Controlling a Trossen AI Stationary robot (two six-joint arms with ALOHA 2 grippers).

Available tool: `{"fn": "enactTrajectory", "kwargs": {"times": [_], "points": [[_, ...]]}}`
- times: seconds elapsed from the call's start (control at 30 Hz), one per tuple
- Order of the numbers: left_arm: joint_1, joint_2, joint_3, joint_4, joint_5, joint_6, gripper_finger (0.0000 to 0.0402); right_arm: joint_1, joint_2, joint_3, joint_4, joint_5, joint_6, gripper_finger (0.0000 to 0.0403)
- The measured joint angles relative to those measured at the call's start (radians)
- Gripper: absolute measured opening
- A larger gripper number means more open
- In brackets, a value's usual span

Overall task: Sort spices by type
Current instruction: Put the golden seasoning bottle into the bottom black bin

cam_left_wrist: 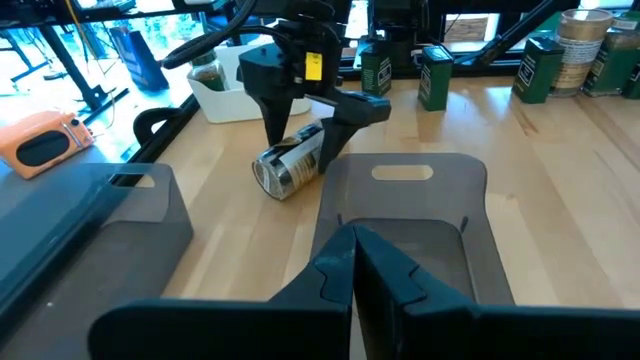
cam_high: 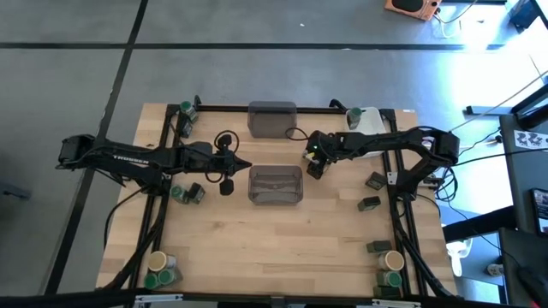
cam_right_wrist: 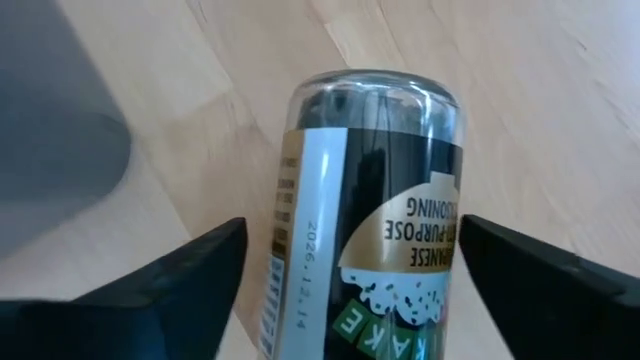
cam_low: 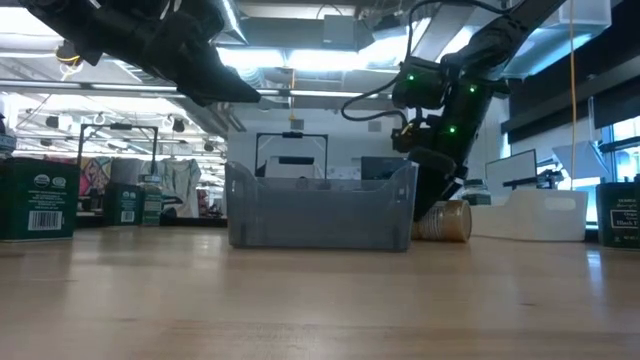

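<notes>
Your right gripper (cam_left_wrist: 300, 140) stands over a spice jar (cam_left_wrist: 291, 166) that lies on its side on the wooden table (cam_high: 282, 239), just beside the right edge of the near grey bin (cam_high: 275, 186). Its fingers (cam_right_wrist: 170, 290) are spread wide, one on each side of the jar, with a gap showing on only one side; whether either pad touches the glass, you probably can't tell. Your left gripper (cam_left_wrist: 355, 262) hangs closed above that bin's left rim, holding nothing.
</notes>
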Motion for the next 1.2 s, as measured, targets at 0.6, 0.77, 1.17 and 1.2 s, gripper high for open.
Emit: {"fn": "enactTrajectory", "kwargs": {"times": [0.6,0.77,1.17,1.2], "points": [[0.000,0.000,0.000,-0.008,0.000,-0.020,0.0001,0.000,-0.001,0.001,-0.150,0.022,0.003,0.0347],[0.000,0.000,0.000,-0.008,0.000,-0.022,0.0001,0.000,-0.001,0.001,-0.150,0.020,-0.001,0.0305],[0.013,0.000,0.000,0.000,0.000,0.019,0.0027,0.000,-0.006,0.002,-0.149,0.056,-0.066,0.0279],[0.018,0.000,0.000,0.000,-0.002,0.009,0.0039,0.000,-0.010,0.002,-0.149,0.056,-0.074,0.0279]]}}
